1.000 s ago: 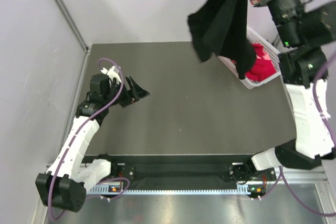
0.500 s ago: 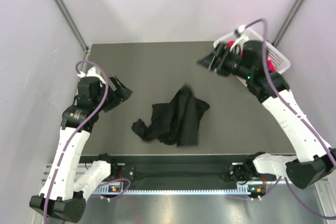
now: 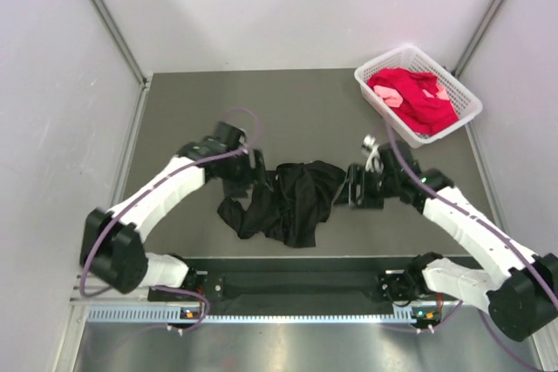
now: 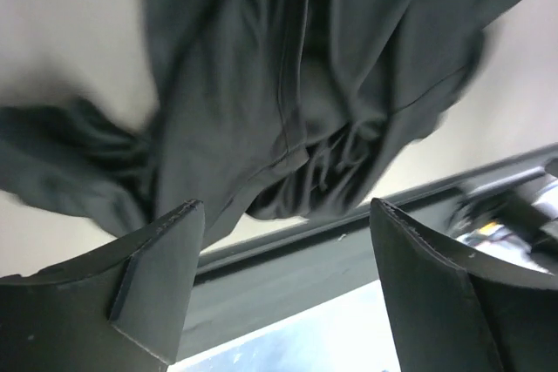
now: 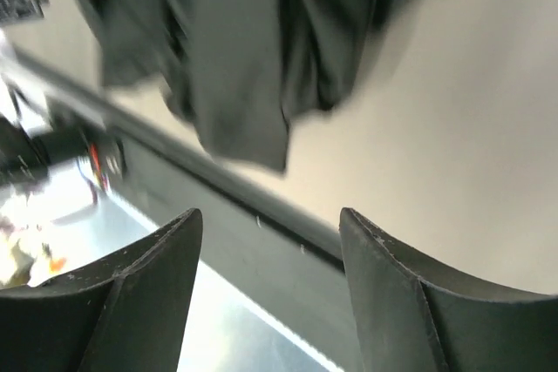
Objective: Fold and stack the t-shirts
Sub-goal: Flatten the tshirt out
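A black t-shirt (image 3: pixel 292 199) lies crumpled in a heap on the dark table, near its front middle. My left gripper (image 3: pixel 248 172) is low at the heap's left edge, open, with nothing between its fingers. My right gripper (image 3: pixel 353 189) is just off the heap's right edge, also open and empty. In the left wrist view the black t-shirt (image 4: pixel 296 84) fills the space beyond the open left gripper (image 4: pixel 288 206). The right wrist view, blurred, shows the black t-shirt (image 5: pixel 235 50) ahead of the open right gripper (image 5: pixel 269 213). A red t-shirt (image 3: pixel 414 98) and a pink one (image 3: pixel 390 100) sit in the basket.
A white lattice basket (image 3: pixel 384 111) stands at the table's back right corner. A black rail (image 3: pixel 296 285) runs along the front edge between the arm bases. Grey walls close in the left, back and right sides.
The black t-shirt hung high from the shut right gripper; it was let go and now lies on the table. Both arms have come down to either side of it.
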`<state>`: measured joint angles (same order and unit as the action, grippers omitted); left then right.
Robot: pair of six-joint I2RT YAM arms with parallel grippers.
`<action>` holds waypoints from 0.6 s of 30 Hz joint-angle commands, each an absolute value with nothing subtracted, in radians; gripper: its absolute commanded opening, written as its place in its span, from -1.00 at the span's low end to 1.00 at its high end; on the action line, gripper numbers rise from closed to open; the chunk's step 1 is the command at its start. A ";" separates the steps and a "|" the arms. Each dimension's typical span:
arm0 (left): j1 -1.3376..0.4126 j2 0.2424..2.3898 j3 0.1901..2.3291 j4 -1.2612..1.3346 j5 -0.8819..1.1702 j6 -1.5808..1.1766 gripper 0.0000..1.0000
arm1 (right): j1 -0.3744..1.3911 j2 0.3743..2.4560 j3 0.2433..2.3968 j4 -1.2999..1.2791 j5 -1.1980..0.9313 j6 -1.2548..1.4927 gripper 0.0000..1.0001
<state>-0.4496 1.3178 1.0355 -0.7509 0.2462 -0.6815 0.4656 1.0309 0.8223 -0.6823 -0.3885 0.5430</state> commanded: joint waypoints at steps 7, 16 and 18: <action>-0.644 1.537 1.029 -0.730 0.078 -0.681 0.49 | 0.682 1.199 0.592 -0.143 -0.490 0.721 0.32; -0.644 1.698 1.038 -0.578 0.137 -0.680 0.07 | 0.761 1.394 0.614 0.032 -0.282 0.684 0.07; -0.644 1.715 1.042 -0.580 0.132 -0.673 -0.02 | 0.761 1.419 0.627 0.017 -0.272 0.664 -0.03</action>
